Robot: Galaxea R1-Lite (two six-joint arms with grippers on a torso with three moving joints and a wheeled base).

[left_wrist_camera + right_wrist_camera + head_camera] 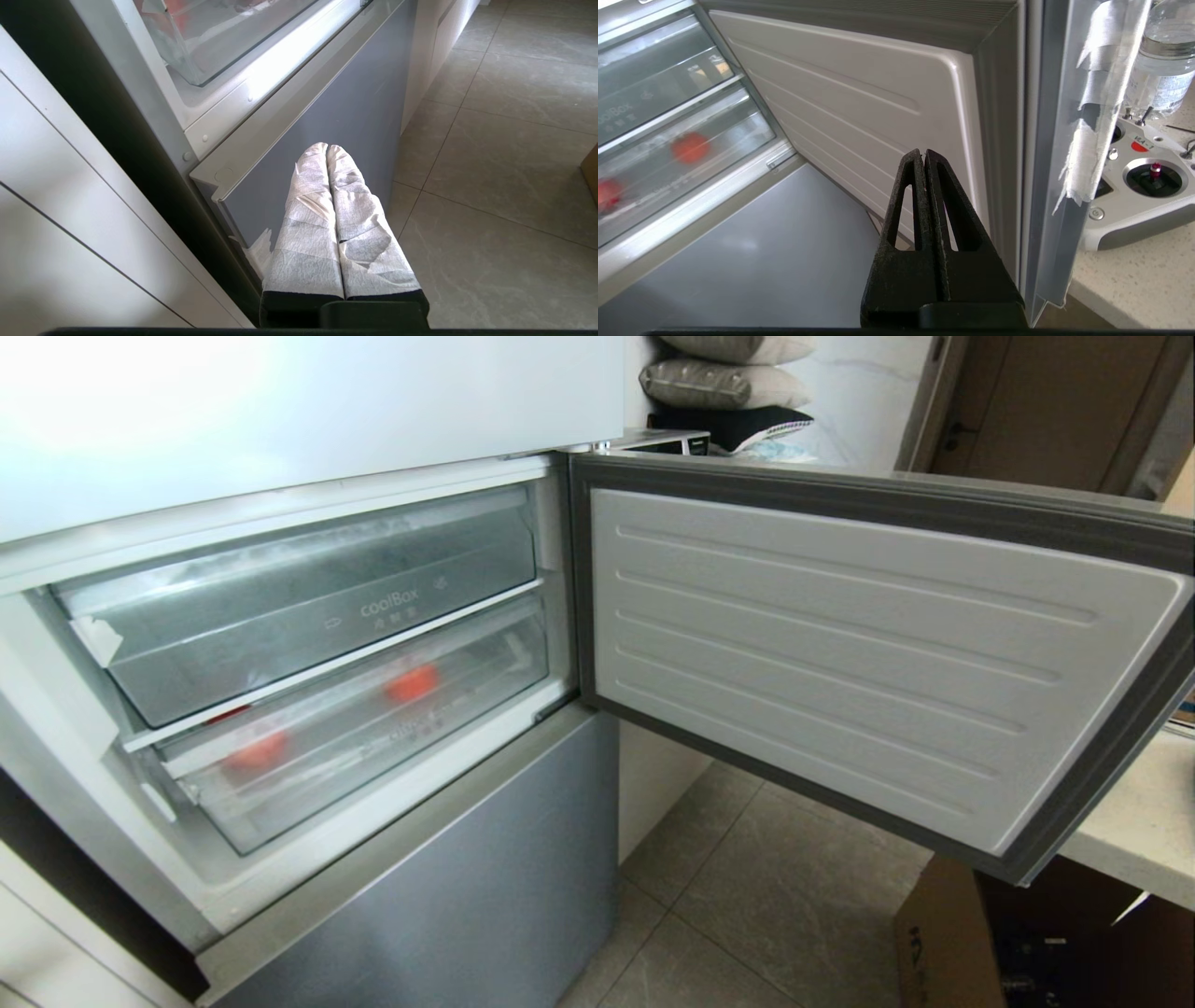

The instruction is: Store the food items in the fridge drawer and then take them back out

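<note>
- The fridge drawer point(373, 747) sits pushed in under the bin printed "coolBox" point(308, 607), with the compartment door point(840, 663) swung wide to the right.
- Both food items lie inside the drawer, seen blurred through its frosted front: one reddish-orange piece point(413, 683) toward the drawer's right end, the other point(257, 751) near its left front corner. I cannot tell which is the apple and which the pumpkin-like fruit.
- The right tool point(923, 156) has its black fingers pressed together and holds nothing; it hangs in front of the open door's inner panel, well apart from the drawer.
- The left tool point(327, 149), its fingers wrapped in white cloth and also together, is empty and hangs low before the grey lower door point(336, 121).
- By my judgement the storing half looks done and the drawer must next be pulled out.
- Risk: a pressed-together tool may slip off the plain front lip, since there is little to hook.
- Risk: a jerky pull could send the round pieces rolling along the ribbed floor, away from where a grasp is aimed.
- Risk: the right arm works close to the door's edge; a wide swing could knock the door toward the table point(1134, 280) bearing a remote controller point(1143, 186) and a bottle point(1164, 60).
</note>
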